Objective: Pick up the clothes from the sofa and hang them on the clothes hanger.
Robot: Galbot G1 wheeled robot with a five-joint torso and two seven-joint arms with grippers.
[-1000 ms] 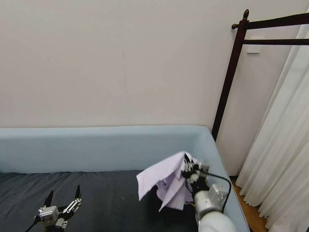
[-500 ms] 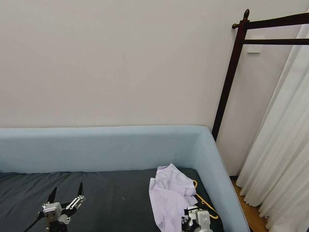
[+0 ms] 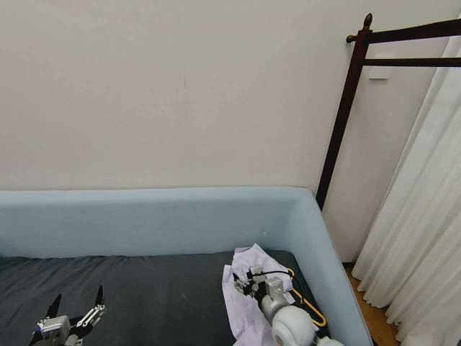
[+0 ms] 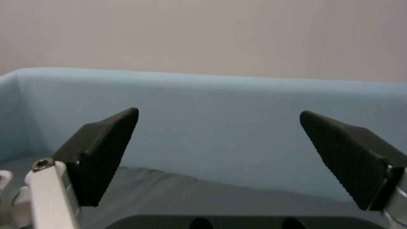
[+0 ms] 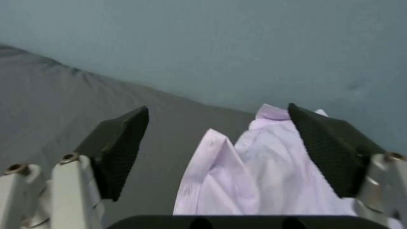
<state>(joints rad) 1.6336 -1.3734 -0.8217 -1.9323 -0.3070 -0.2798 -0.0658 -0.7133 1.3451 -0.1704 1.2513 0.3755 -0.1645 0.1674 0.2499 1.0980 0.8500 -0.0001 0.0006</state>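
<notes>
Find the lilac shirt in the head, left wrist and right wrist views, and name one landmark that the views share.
Head view: the lilac shirt lies at the dark seat's right end, by the right gripper.
Left wrist view: the open left gripper faces bare backrest and seat instead.
Right wrist view: the shirt lies crumpled on the seat, framed by the open right gripper.
Shared landmark: the blue backrest.

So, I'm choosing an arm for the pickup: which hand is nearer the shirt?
Right. The right hand is open right at the shirt, at the sofa's right end. The left hand, also open, is far off over the seat's left side.
</notes>
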